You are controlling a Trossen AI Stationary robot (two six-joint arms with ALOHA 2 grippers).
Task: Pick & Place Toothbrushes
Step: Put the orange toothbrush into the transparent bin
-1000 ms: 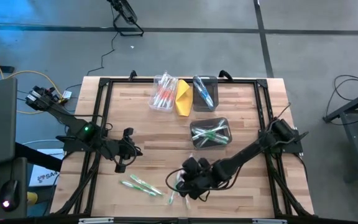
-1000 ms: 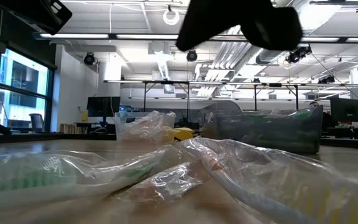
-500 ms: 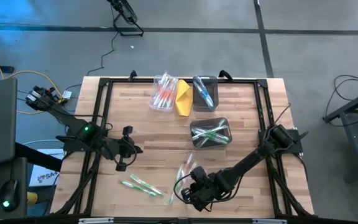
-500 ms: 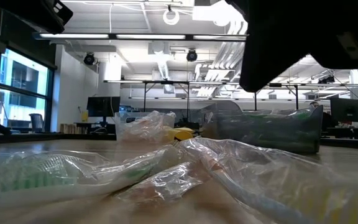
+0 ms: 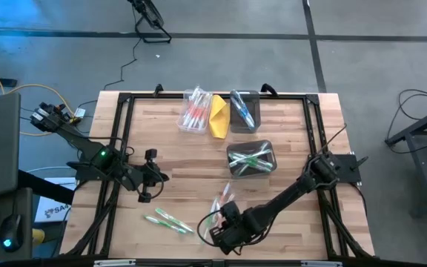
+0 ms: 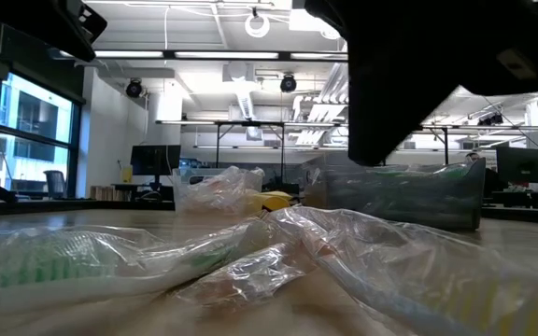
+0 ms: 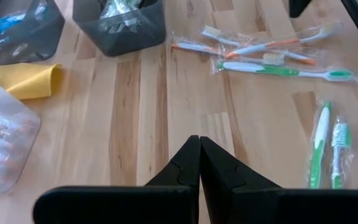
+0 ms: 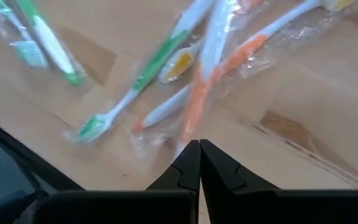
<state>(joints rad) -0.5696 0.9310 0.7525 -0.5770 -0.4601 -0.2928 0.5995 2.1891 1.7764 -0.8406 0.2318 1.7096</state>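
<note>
While the right gripper [image 5: 215,236] hangs low over the table's [image 5: 288,141] front edge with its fingers [image 8: 191,163] clenched together and grasping nothing, loose wrapped toothbrushes [image 8: 166,81] lie just ahead of it: green, orange and white ones crossing each other in clear sleeves. Two more green toothbrushes [image 5: 167,221] lie apart, to the left of that gripper. The left gripper [image 5: 147,194] waits over the table's left side, its fingers [image 7: 194,171] also pressed shut and empty. Farther back, a dark bin [image 5: 250,159] holds green brushes, a clear bin [image 5: 196,110] holds red-orange ones, and another dark bin [image 5: 244,111] holds blue ones, with a yellow cloth [image 5: 219,116] between those last two.
</note>
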